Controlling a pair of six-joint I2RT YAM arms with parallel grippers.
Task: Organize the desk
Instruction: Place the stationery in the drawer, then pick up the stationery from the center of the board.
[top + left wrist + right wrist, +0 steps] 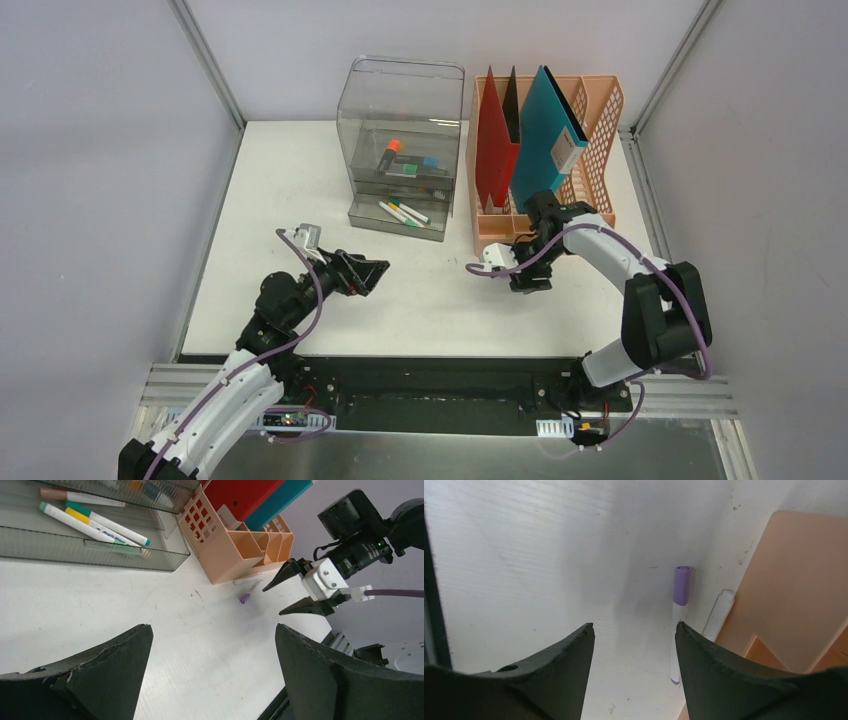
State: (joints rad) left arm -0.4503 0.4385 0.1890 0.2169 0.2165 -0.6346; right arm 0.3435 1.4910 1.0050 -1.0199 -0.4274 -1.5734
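Desk (440, 310) surface lies just beneath your right gripper (635, 625), whose jaws stand apart and empty. A purple-capped marker (681, 587) lies flat just outside one fingertip, between it and the peach file rack (794, 580). You look to be at the pick-up step: shift toward the rack to straddle the marker, lower, then close. Your left gripper (212, 626) hovers wide and empty.

You worked over a matt white desk (300, 200), faintly scuffed and speckled. Your drawer box (400, 100) was clear, glossy plastic, the file rack (600, 110) smooth peach plastic, the purple-capped marker (681, 585) smooth plastic.
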